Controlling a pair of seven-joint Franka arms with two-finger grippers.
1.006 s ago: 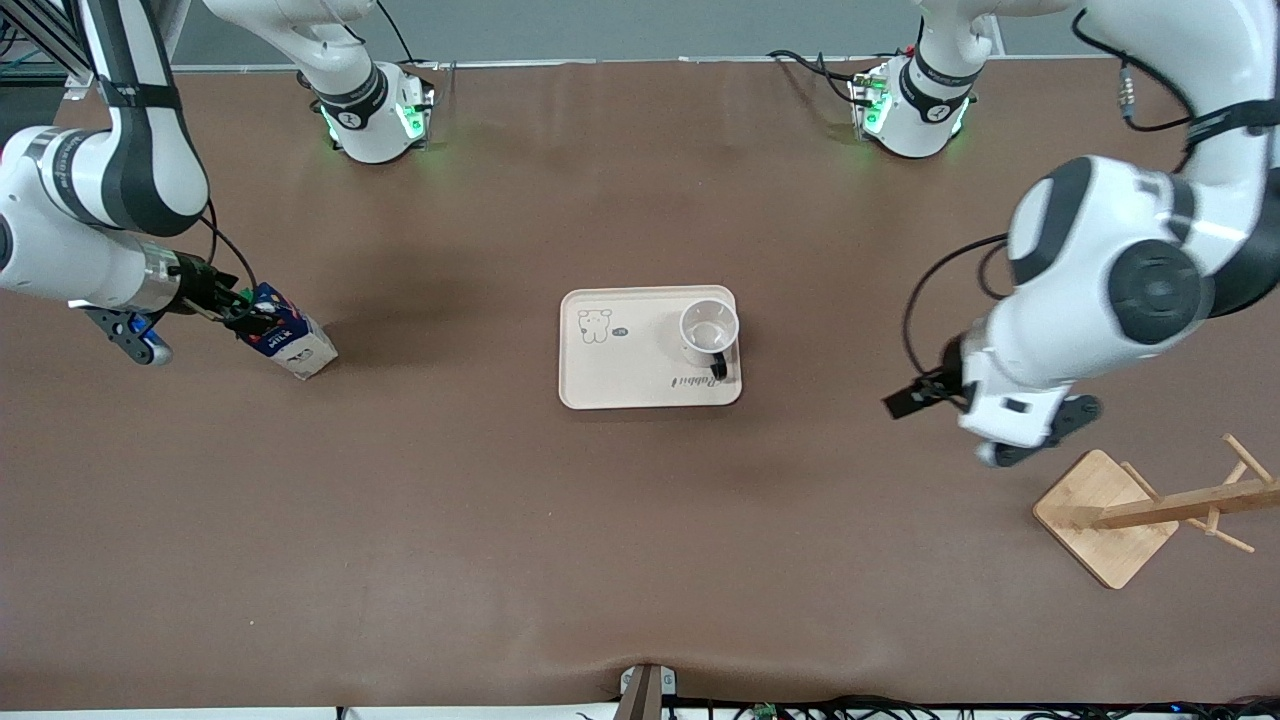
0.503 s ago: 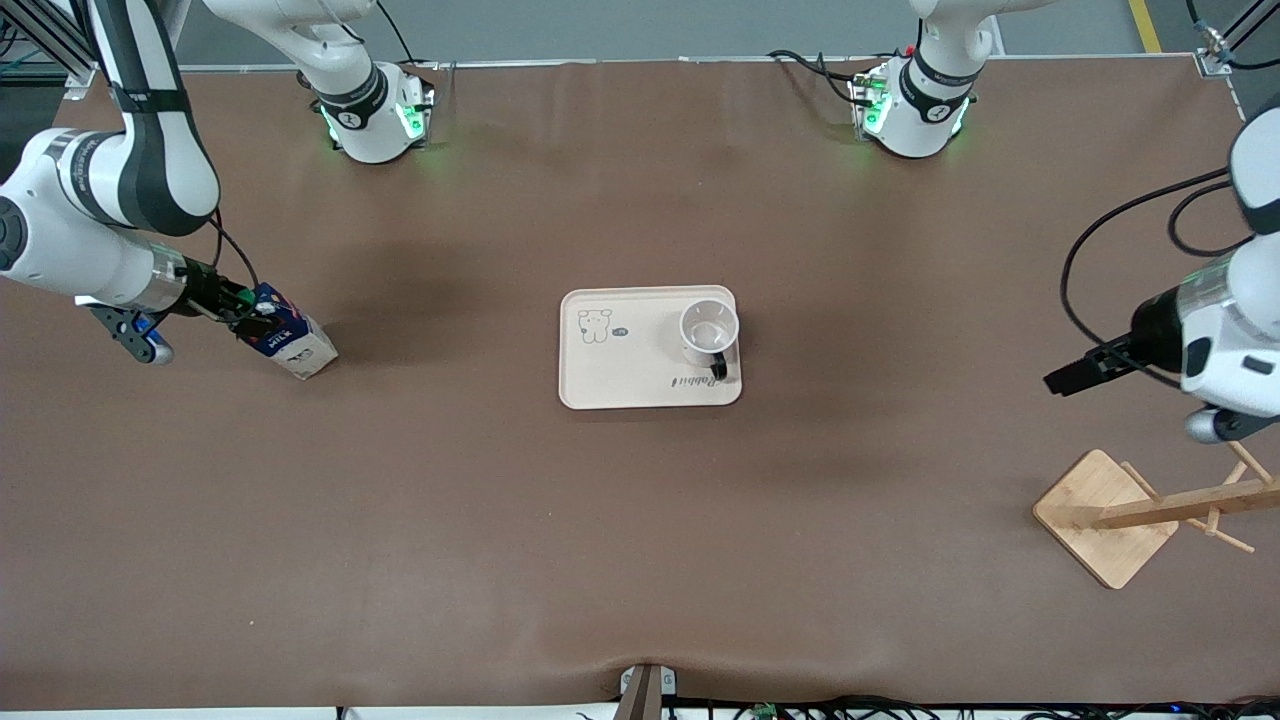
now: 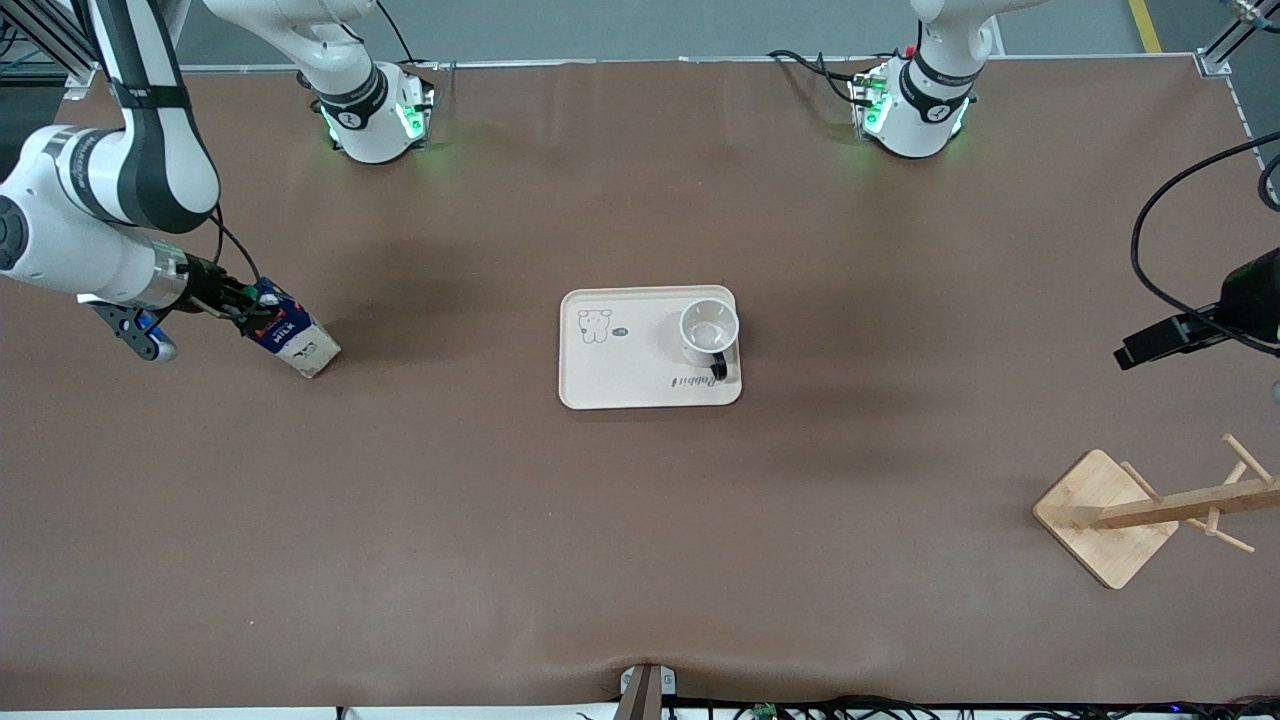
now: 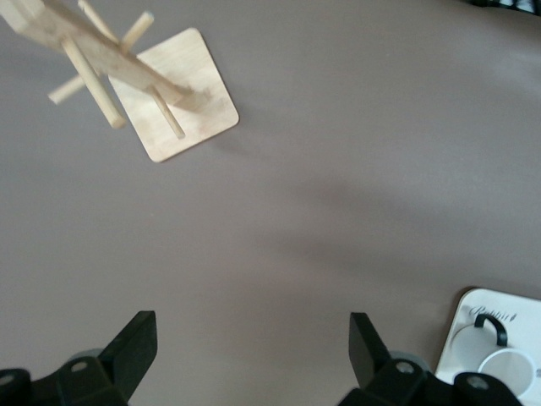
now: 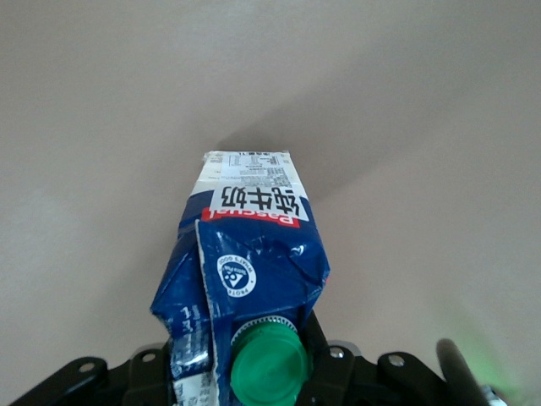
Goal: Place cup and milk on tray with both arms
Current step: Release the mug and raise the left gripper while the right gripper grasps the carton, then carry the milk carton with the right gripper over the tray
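Right claw (image 3: 243, 306) clamps the gable top of the small dark-blue milk carton (image 3: 292, 339), tilted, at the right arm's end of the brown bench (image 3: 640, 520). White smiley mug (image 3: 709, 330) sits on the cream rectangular tray (image 3: 620, 365). Left claw (image 4: 254, 355) spread wide, empty, drawing back and up above bare bench near the wooden rack (image 3: 1140, 512). Lift straight, keep the carton upright, set it on the tray's bear end.

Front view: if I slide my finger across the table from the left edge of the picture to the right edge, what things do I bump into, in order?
right gripper gripping the milk → tray → cup standing on the tray → wooden rack → left gripper, up in the air
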